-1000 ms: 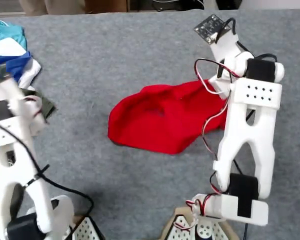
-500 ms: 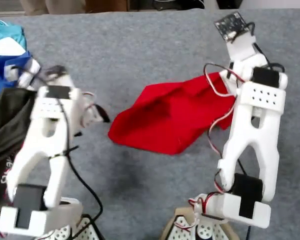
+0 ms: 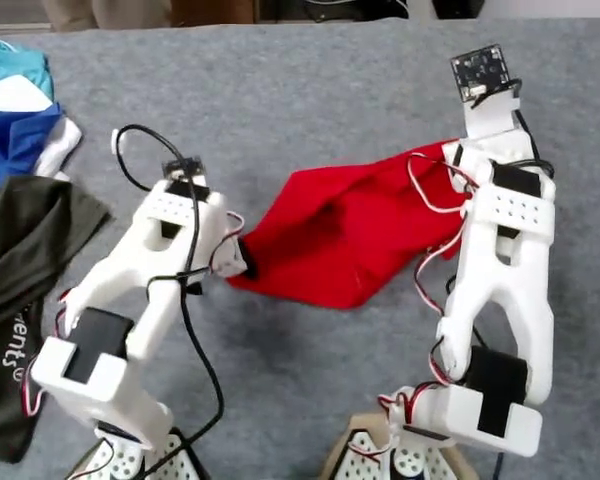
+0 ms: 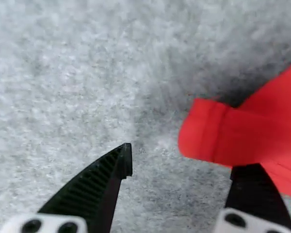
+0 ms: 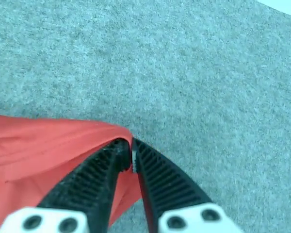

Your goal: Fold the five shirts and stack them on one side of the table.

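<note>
Left hand (image 4: 184,160) spread wide, low over the bench (image 3: 280,100). One finger (image 4: 109,170) over bare grey felt; other finger (image 4: 254,191) at the edge of the red shirt (image 4: 252,131). The shirt's hemmed corner pokes into the gap between the two fingers, not gripped. In the high view the left hand (image 3: 242,262) sits right at the near-left corner of the red shirt (image 3: 330,235), touching or just beside it.

Right hand (image 5: 131,148) pressed together, pinching the edge of the red shirt (image 5: 43,145). Fingertips meet right at the cloth's folded rim; the cloth itself seems caught between the pads, though the tips hide the exact contact. Grey bench beyond the tips. In the high view the right arm (image 3: 500,260) stretches along the right side of the shirt, and the shirt's far-right corner is drawn up toward the wrist, the fabric ridged and tilted there.

Red shirt in mid-bench between the two arms, rumpled, not folded flat; the near edge lies on the felt.

Other shirts at the left side, well apart from the red one. Teal shirt (image 3: 15,62) at the far-left corner, white shirt (image 3: 15,95) just beside it, blue shirt (image 3: 20,140) overlapping the white. Dark shirt (image 3: 25,240) nearer, spread loose beside the left arm's base, pale print on its near part, reaching the bench's left edge. None of these looks folded neatly.
</note>
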`<control>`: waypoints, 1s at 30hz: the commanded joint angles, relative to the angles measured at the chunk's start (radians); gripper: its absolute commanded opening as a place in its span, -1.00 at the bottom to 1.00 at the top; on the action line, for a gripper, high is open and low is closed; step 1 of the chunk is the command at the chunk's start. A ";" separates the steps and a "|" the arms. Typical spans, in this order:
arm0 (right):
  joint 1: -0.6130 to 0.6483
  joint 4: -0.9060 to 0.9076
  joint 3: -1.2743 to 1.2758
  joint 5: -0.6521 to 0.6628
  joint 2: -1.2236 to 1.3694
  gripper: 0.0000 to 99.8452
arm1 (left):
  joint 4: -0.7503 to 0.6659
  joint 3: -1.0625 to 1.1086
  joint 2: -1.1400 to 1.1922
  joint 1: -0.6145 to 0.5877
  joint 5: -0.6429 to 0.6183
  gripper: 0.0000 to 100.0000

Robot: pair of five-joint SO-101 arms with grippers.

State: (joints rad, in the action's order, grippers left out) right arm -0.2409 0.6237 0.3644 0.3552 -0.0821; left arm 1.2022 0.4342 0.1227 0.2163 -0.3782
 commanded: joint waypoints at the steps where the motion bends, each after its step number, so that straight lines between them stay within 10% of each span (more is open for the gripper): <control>1: -0.013 -0.026 0.001 -0.012 -0.059 -0.99 | -0.052 -0.026 0.007 0.023 -0.006 -0.34; 17: -0.012 -0.049 -0.001 -0.012 -0.015 -0.99 | -0.259 -0.051 0.013 0.017 0.348 -0.54; 30: -0.012 -0.055 -0.001 -0.012 -0.001 -0.99 | -0.325 -0.060 0.082 0.023 0.365 -0.95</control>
State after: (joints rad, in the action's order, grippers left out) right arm -0.2409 0.5930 0.3675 0.3552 -0.0806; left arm 0.8707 0.3974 0.2025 0.2394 -0.0207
